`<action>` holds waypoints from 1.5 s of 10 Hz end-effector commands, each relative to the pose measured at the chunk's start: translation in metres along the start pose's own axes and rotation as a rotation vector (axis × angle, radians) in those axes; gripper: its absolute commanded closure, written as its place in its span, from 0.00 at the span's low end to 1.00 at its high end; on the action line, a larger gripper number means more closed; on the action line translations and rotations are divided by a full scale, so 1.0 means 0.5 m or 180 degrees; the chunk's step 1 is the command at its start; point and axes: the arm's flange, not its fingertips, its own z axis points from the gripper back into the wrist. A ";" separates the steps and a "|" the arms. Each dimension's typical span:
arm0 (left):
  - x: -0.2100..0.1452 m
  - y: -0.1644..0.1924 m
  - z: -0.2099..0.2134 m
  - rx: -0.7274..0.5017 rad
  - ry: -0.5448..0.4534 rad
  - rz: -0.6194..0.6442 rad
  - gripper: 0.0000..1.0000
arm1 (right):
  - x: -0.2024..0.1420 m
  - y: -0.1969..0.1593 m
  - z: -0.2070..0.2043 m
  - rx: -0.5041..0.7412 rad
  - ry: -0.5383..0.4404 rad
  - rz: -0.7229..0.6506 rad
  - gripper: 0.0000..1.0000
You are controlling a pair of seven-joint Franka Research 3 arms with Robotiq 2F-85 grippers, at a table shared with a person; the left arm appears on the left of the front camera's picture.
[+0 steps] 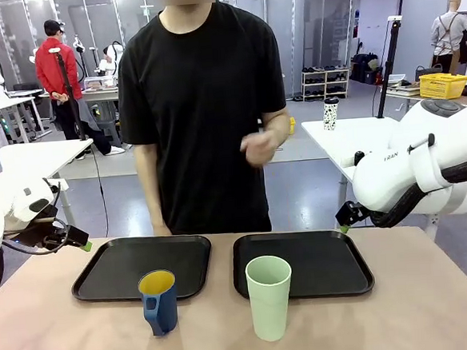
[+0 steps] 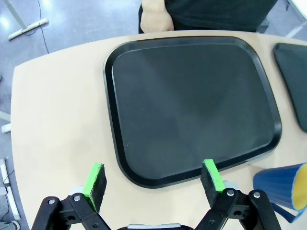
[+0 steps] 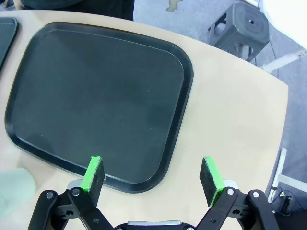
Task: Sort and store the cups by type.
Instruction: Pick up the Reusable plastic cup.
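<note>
A dark blue mug [image 1: 159, 301] with a handle and yellow inside stands on the table in front of the left black tray [image 1: 105, 280]; its edge shows at the lower right of the left wrist view as the blue mug [image 2: 280, 189]. A tall pale green tumbler [image 1: 269, 297] stands in front of the right black tray [image 1: 336, 264], and the tumbler [image 3: 14, 191] is a blur at the lower left of the right wrist view. My left gripper [image 2: 154, 184] hangs open above the left tray's near edge. My right gripper [image 3: 152, 179] hangs open above the right tray's near corner. Both hold nothing.
A person in a black shirt stands at the far side of the table, one hand [image 1: 257, 149] raised at chest height, the other hand [image 2: 156, 17] near the table's far edge. A grey stool [image 3: 244, 26] stands on the floor beyond the table's right end.
</note>
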 end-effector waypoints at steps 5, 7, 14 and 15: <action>0.002 -0.002 0.006 -0.0001 -0.0017 0.0001 0.00 | 0.001 -0.003 0.001 -0.0015 -0.0026 0.0001 0.00; 0.002 -0.002 0.006 -0.0001 -0.0017 0.0001 0.00 | 0.001 -0.003 0.001 -0.0015 -0.0026 0.0001 0.00; 0.002 -0.002 0.006 -0.0001 -0.0017 0.0001 0.00 | -0.005 0.021 0.057 -0.0078 0.0397 0.2408 0.00; 0.002 -0.002 0.006 -0.0001 -0.0017 0.0001 0.00 | -0.013 0.024 0.062 -0.0085 0.0523 0.2874 0.00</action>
